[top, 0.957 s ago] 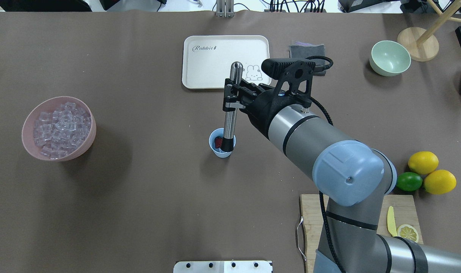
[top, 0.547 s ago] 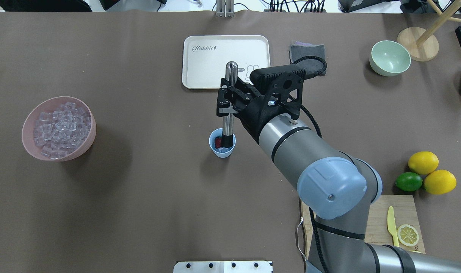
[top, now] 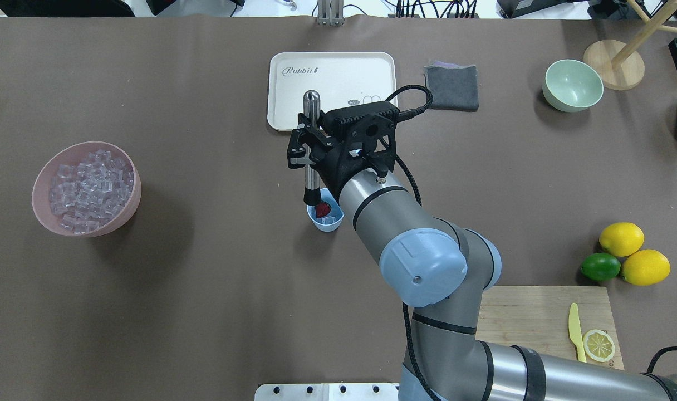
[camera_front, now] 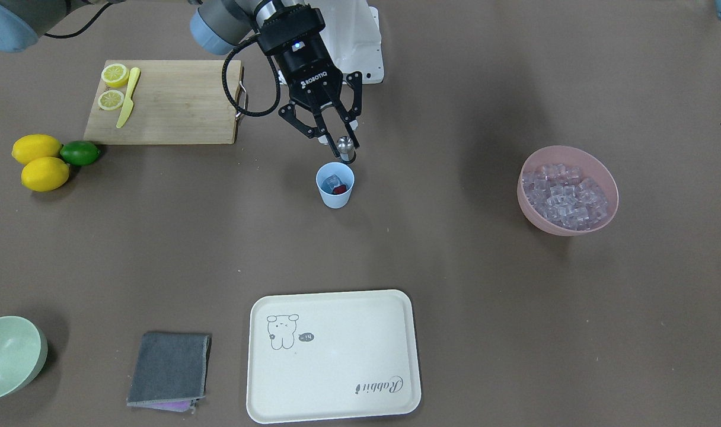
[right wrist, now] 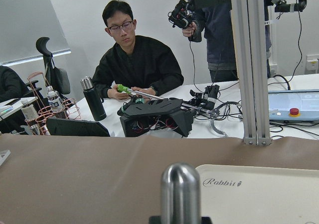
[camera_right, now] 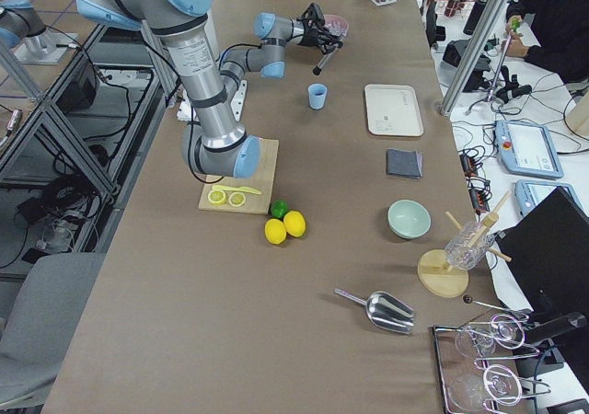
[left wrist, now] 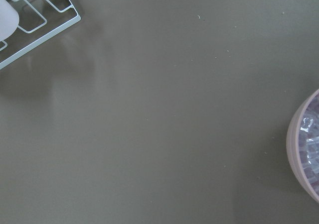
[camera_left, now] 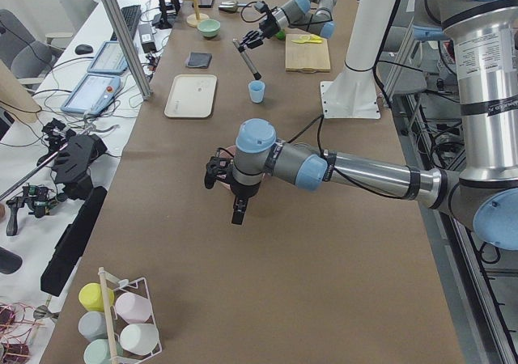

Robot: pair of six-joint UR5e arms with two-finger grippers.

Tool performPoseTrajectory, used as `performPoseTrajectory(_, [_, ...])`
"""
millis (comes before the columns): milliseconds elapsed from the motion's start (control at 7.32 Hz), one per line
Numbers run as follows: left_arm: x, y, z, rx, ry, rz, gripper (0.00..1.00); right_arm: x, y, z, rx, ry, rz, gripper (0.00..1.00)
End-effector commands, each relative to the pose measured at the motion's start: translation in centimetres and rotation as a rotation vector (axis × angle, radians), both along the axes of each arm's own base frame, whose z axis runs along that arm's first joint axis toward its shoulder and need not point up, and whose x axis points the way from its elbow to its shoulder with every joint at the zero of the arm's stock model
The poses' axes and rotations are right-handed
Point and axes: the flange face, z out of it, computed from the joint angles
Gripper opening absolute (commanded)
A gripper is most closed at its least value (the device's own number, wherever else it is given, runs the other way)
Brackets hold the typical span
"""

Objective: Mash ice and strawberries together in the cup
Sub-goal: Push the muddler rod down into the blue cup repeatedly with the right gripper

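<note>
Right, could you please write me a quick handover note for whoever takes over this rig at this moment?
The right end effector is shut on the muddler. Its black tip is at the rim of the cup, apparently lifted.
The left end effector hangs near the pink bowl of spare cubes; it is open.
The cup holds ice and a strawberry that looks whole.
Done: cup loaded, muddler in hand. Left: probably most of the mashing.

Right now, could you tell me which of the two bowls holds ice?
The pink bowl, heaped with clear cubes; the mint-green bowl shows none.
</note>
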Motion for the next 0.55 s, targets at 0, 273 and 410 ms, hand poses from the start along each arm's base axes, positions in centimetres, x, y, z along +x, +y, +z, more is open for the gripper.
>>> performPoseTrajectory(0, [0.0, 0.0, 0.1, -0.006, -0.001, -0.003, 0.97, -0.9, -0.5, 0.8, 0.011, 0.046, -0.001, 0.00])
performPoseTrajectory(273, [0.0, 0.0, -0.1, -0.001, -0.001, -0.004, 0.97, -1.5, -1.2, 1.7, 0.003, 0.067, 0.004, 0.00])
performPoseTrajectory(410, [0.0, 0.0, -0.1, -0.001, -0.002, -0.004, 0.97, -2.0, -1.4, 2.3, -0.002, 0.076, 0.004, 0.00])
